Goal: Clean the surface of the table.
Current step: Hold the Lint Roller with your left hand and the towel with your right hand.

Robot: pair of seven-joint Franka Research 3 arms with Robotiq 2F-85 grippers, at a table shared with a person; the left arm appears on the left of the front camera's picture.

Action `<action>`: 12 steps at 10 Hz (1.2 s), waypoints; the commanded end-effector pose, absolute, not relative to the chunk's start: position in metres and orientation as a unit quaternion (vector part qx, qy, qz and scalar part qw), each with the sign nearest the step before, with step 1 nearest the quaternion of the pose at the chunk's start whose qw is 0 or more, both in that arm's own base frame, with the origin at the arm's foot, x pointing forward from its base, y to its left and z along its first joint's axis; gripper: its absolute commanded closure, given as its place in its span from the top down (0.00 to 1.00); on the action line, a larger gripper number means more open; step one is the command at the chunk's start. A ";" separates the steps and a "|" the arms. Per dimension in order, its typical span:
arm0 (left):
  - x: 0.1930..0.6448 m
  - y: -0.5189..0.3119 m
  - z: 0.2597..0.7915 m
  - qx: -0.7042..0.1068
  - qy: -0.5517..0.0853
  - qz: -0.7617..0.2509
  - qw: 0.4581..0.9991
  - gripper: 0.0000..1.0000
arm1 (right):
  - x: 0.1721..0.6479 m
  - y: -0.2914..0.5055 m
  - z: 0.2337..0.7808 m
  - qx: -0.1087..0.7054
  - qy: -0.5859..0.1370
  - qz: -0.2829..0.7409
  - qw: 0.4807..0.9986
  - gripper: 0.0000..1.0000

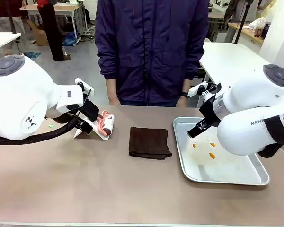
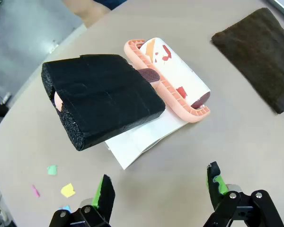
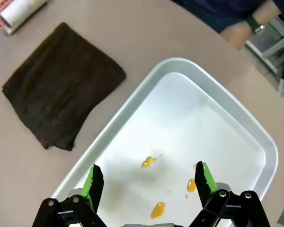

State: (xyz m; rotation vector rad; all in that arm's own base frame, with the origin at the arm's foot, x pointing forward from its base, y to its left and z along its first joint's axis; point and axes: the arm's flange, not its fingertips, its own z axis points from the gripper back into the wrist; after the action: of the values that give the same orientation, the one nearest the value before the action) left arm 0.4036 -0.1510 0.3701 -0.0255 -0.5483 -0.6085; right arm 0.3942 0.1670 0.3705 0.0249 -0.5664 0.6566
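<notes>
Hovering with jaws spread wide and empty, the left gripper faces a lint roller lying on the brownish table, which spans the foreground. The right gripper, equally wide and empty, hangs above a metal tray marked with orange spots. A dark folded cloth lies between roller and tray.

A folded brown cloth lies between a lint roller and an orange-smeared metal tray.

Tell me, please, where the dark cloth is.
Front view: the cloth lies on the table, between the lint roller to its left and the tray to its right.
</notes>
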 end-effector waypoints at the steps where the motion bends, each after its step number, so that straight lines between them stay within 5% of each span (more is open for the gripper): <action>1: 0.404 -0.151 0.370 -0.012 -0.267 -0.296 0.917 1.00 | 0.394 0.167 0.371 0.012 -0.274 0.318 0.907 1.00; 12: 0.404 -0.151 0.370 -0.012 -0.267 -0.296 0.917 1.00 | 0.394 0.167 0.371 0.012 -0.274 0.318 0.907 1.00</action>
State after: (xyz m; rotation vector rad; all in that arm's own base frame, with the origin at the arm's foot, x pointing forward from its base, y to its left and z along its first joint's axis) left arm 0.4036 -0.1509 0.3701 -0.0255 -0.5483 -0.6084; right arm 0.3941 0.1671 0.3705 0.0245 -0.5664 0.6571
